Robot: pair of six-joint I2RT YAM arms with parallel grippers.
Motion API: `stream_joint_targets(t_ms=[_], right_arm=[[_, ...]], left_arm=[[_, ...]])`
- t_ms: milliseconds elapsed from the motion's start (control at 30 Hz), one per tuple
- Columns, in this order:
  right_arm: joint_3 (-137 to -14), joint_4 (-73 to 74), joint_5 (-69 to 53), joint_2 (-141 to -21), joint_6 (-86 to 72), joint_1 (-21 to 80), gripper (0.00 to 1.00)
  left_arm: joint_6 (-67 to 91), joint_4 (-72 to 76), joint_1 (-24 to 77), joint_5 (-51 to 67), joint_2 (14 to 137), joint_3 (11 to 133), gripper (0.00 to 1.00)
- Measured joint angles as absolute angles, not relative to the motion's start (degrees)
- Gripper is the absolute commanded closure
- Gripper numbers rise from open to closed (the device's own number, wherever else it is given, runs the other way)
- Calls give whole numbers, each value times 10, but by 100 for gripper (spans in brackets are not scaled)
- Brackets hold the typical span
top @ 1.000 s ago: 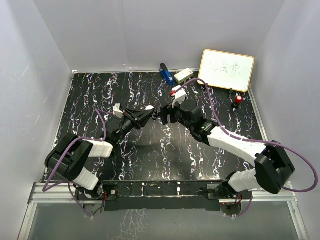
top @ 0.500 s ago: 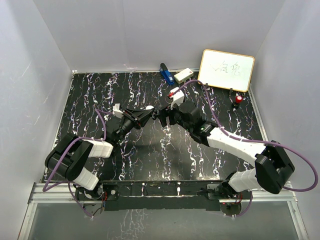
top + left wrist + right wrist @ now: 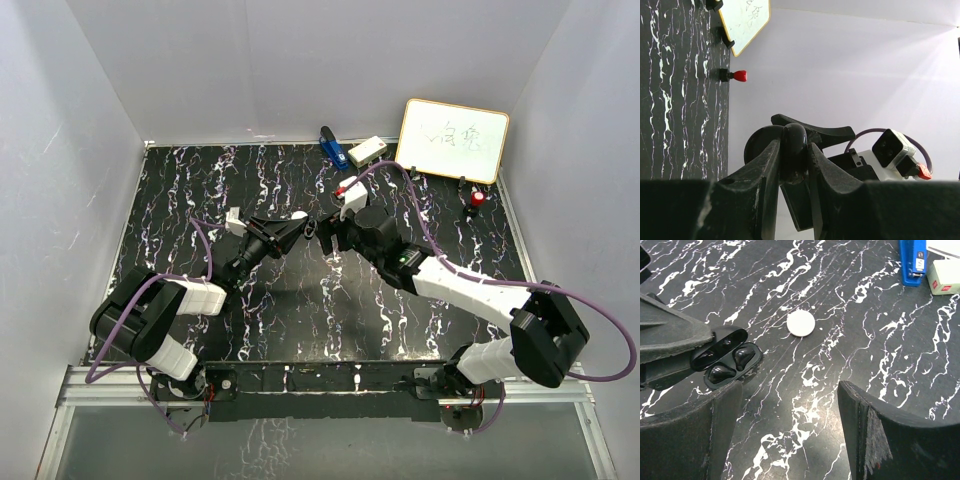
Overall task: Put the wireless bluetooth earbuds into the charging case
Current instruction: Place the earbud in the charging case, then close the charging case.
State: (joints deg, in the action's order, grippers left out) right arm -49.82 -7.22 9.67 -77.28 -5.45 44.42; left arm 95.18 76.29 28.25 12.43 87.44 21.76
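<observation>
My left gripper (image 3: 296, 226) is shut on a black charging case (image 3: 727, 357) with its lid open, held well above the table. Two glossy black rounded pieces (image 3: 744, 356) sit in its wells. No tiny white earbuds show in any view. In the left wrist view my left gripper (image 3: 794, 146) clamps the glossy black case (image 3: 796, 142) between its fingers. My right gripper (image 3: 326, 233) is open and empty right beside the case. Its two fingers (image 3: 695, 435) straddle bare table in the right wrist view, where its gripper (image 3: 790, 432) is just right of the case.
A white round puck (image 3: 801, 323) lies on the table beyond the case. A blue stapler-like item (image 3: 332, 147), a small white box (image 3: 367, 151), a whiteboard (image 3: 453, 140) and a red-capped item (image 3: 478, 199) stand at the back right.
My right gripper has shifted a little to the left, closer to the held case. My left gripper holds the case in the same place.
</observation>
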Motion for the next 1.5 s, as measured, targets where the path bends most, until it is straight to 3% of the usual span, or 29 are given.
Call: stream_joint_targets(t_ms=[333, 633, 967, 1500], right_arm=[[-431, -86, 135, -721, -63, 446, 24], [-248, -302, 134, -701, -24, 473, 25], [-267, -523, 138, -854, 24, 497, 24], [-363, -579, 169, -954, 46, 510, 24]], left_arm=[[962, 765, 283, 105, 875, 205, 100], [992, 688, 292, 19, 859, 208, 100], [1042, 599, 330, -70, 837, 230, 100], [1086, 523, 361, -144, 837, 254, 100]])
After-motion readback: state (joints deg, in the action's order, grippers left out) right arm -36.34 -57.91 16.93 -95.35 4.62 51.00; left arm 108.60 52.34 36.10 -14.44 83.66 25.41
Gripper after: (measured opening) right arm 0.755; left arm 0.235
